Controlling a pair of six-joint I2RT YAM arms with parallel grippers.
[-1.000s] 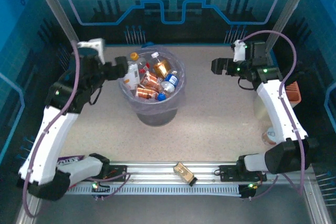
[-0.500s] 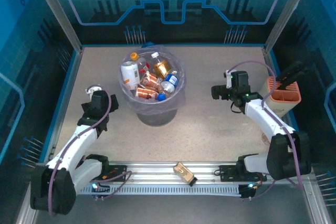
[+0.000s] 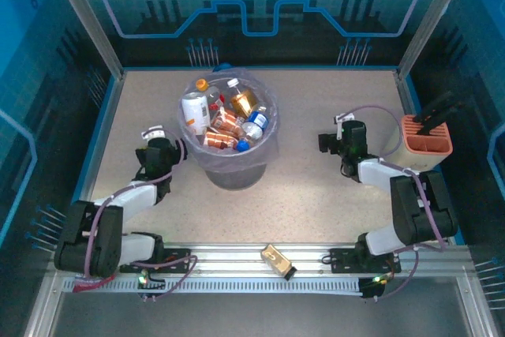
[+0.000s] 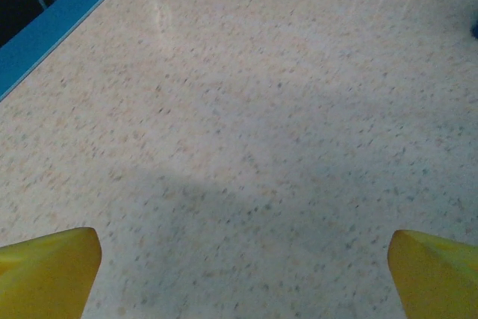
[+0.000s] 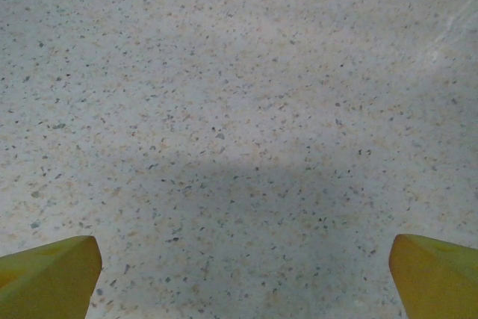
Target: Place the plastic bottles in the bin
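Where the bottles (image 3: 225, 120) lie, they are all piled inside the bin (image 3: 268, 150), and they point every which way. A fat white bottle (image 3: 194, 112) leans at the left of the pile, its long side running toward the far wall. A copper bottle (image 3: 243, 102) with a white cap lies slanted, cap to the far side. More copper ones lie crossed in the middle. A clear bottle (image 3: 254, 121) with a blue label rests at the right.

The bin is round and grey with a thin see-through bag in it. It stands on the speckled table (image 3: 316, 195).

Just left of the bin, the left gripper (image 4: 240, 259) sits low over the table, fingers spread wide, holding nothing. The right gripper (image 5: 243, 263) is well to the right of the bin, also spread wide and empty.

An orange holder (image 3: 426, 136) stands at the right edge. A small gold box (image 3: 278, 260) lies on the near rail.
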